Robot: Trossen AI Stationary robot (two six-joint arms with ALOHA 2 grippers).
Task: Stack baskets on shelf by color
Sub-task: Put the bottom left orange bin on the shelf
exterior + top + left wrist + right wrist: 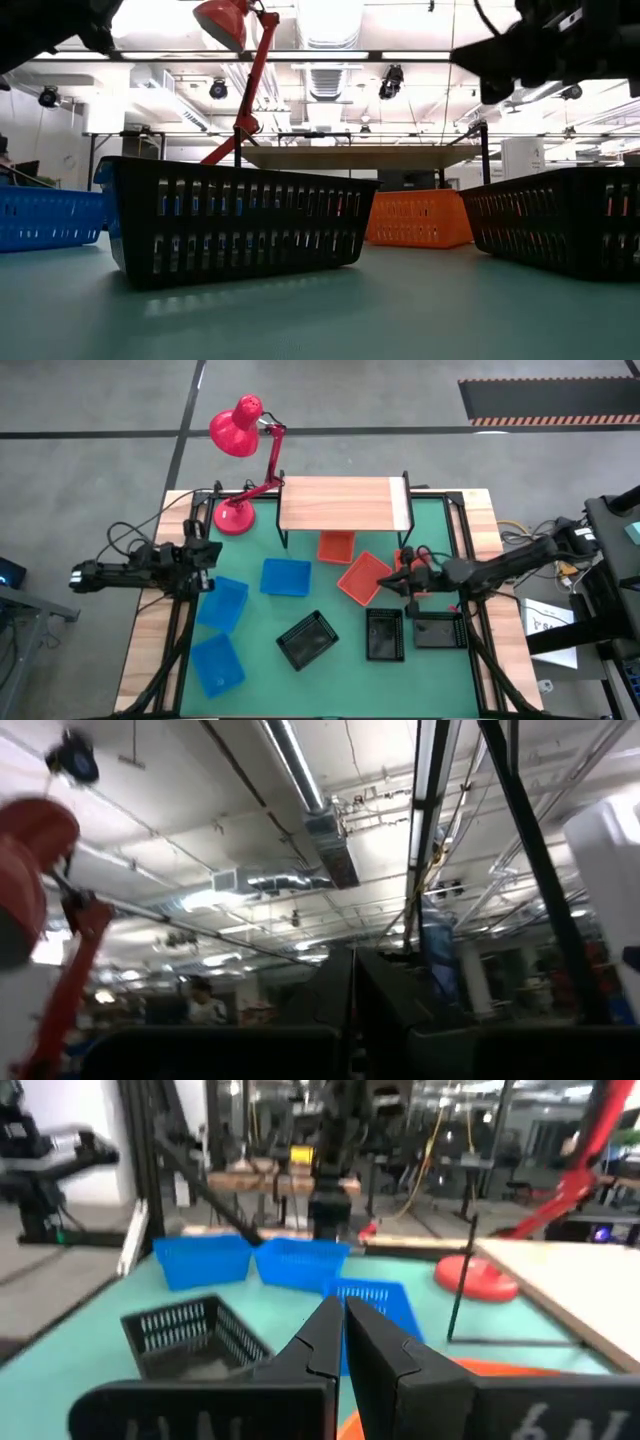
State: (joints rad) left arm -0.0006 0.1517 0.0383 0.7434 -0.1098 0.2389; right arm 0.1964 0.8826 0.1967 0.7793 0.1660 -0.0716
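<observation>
The light-wood shelf [345, 505] stands on black legs at the table's far side. Three orange baskets show: one [336, 546] sits partly under the shelf's near edge, one [363, 578] lies turned askew in front of it, and one sits to the right, partly hidden by my right arm. Three blue baskets [285, 576] [222, 603] [217, 663] lie left of centre. Three black baskets [308, 639] [385, 634] [438, 630] lie along the near side. My right gripper [392, 582] [343, 1312] hovers shut above the askew orange basket's right edge. My left gripper [208, 556] [352, 970] is shut at the table's left side, tipped upward.
A red desk lamp [238, 430] has its base [234, 517] on the table's far-left corner, beside the shelf. Black frame rails run along the left and right table edges. The green mat [300, 690] is bare near the front edge. A person shows far off in the room [205, 1008].
</observation>
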